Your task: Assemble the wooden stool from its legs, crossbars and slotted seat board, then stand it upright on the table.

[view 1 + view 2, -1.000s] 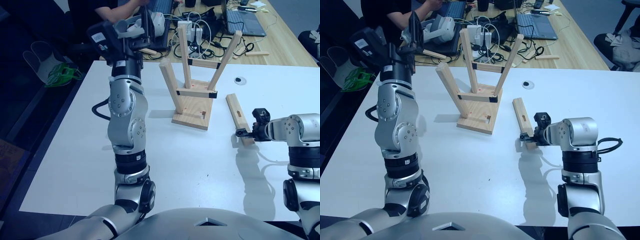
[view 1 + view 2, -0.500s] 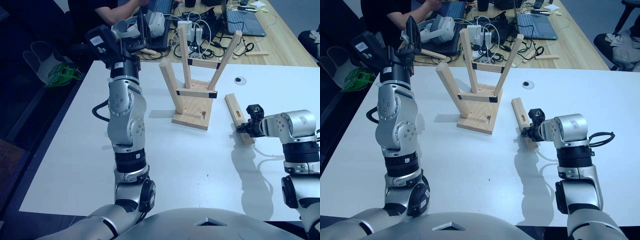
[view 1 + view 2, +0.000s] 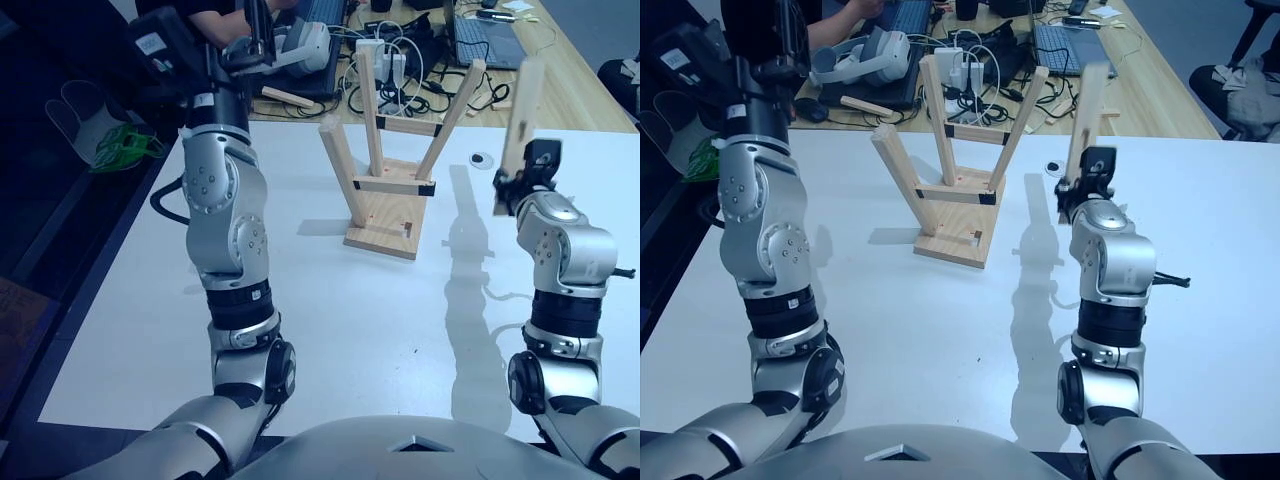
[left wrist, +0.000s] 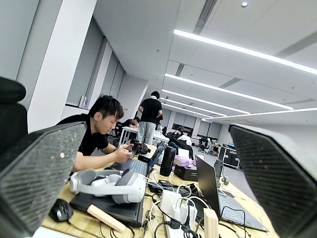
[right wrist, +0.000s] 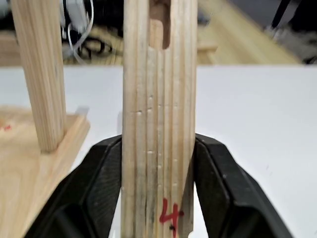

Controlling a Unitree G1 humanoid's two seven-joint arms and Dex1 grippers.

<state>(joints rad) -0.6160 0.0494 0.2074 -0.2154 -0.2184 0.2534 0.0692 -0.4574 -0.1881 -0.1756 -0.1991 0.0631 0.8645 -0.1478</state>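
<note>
Over white table (image 3: 330, 320), right fingers (image 5: 94, 188) clamp upright wooden leg (image 5: 158, 124).

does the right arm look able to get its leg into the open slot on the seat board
Probably yes: the right tool holds the leg upright, and the slot lies on that side of the seat board, nothing between.

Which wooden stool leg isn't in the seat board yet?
The pale wooden leg held upright in the right pincer; the other three stand in the slotted seat board.
</note>
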